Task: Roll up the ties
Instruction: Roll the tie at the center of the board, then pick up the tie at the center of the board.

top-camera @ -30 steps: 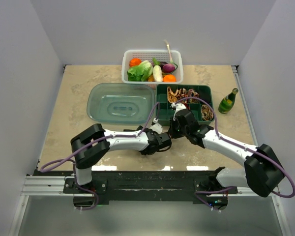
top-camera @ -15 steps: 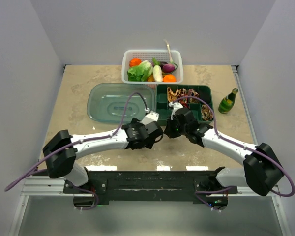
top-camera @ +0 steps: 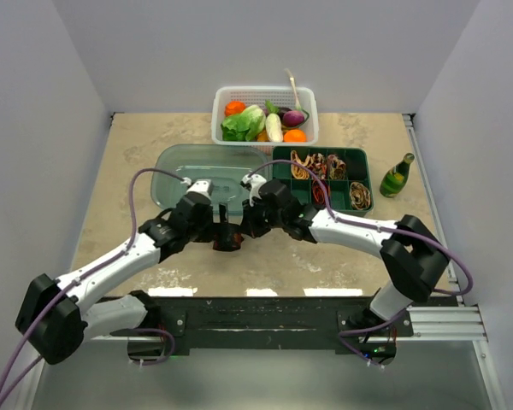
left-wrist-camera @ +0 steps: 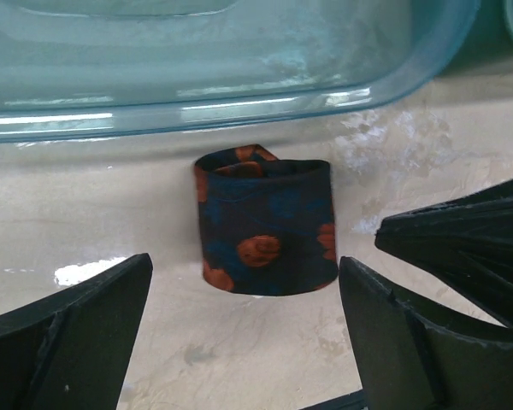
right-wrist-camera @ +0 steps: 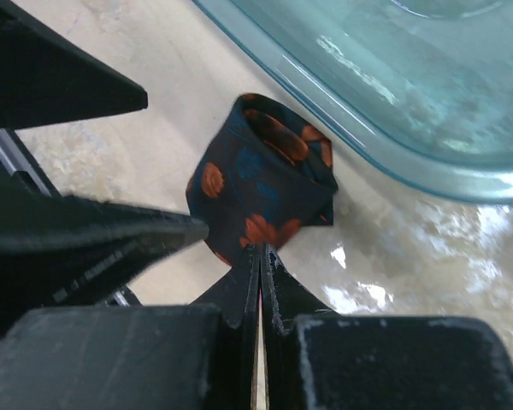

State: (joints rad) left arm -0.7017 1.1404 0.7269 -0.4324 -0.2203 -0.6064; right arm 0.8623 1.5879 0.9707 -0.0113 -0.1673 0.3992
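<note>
Left claw (left-wrist-camera: 244, 282) is spread wide, one finger on each side of the tie (left-wrist-camera: 265, 222), and there's clear air between the pads and the cloth. Nothing is pinched there. The tie itself is black with orange motifs, wound into a short fat coil. It lies on its side on the table (left-wrist-camera: 94, 222), right between the left claw's fingertips and a touch ahead of them.

Right claw (right-wrist-camera: 261, 254) is pressed tight together, a single blunt point, gripping nothing. That point sits at the near end of the coil, directly ahead of it. Whether it's touching or a hair short, I can't tell.

Why the arrangement? My read is that the open fingers are a let-go stance and the coil is holding its shape alone. The closed right tips look like a stop against the lower wrap, placed where a loose end would spring out.

Just past the coil, on the far side from both claws, runs the rim of a clear teal lid (left-wrist-camera: 239, 94). It's close behind, a handy backstop, though I can't say whether they touch.

From above, a green tray (top-camera: 365, 171) lies beyond the right claw and off to its right, with finished rolls (top-camera: 306, 164) tucked in its compartments. That's the likely home for this one.
</note>
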